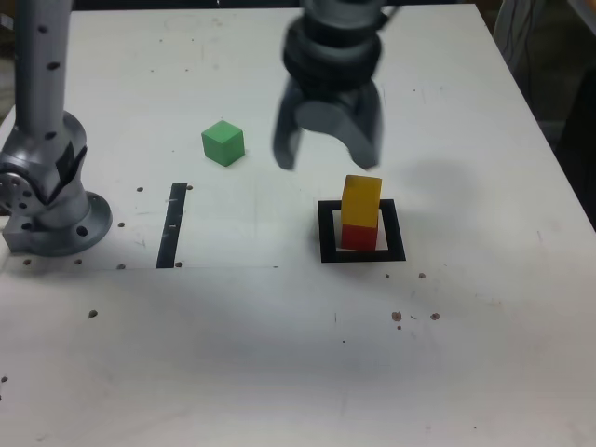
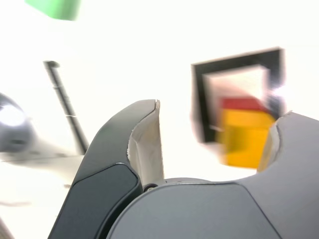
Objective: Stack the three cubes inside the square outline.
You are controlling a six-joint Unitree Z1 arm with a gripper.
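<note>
Inside the black square outline point(image 1: 395, 231), the yellow cube point(image 1: 361, 196) sits on the red cube point(image 1: 358, 237); the gripper point(image 1: 324, 160) hangs wide open, holding nothing.

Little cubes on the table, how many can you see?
3: a yellow cube on top of a red cube inside the black square, and a green cube by itself, toward the exterior view's left.

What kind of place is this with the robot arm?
It looks like a robot practice table, maybe in a lab. You can see a robot arm's base, a black square outline on the white tabletop, and a green cube to pick up.
</note>
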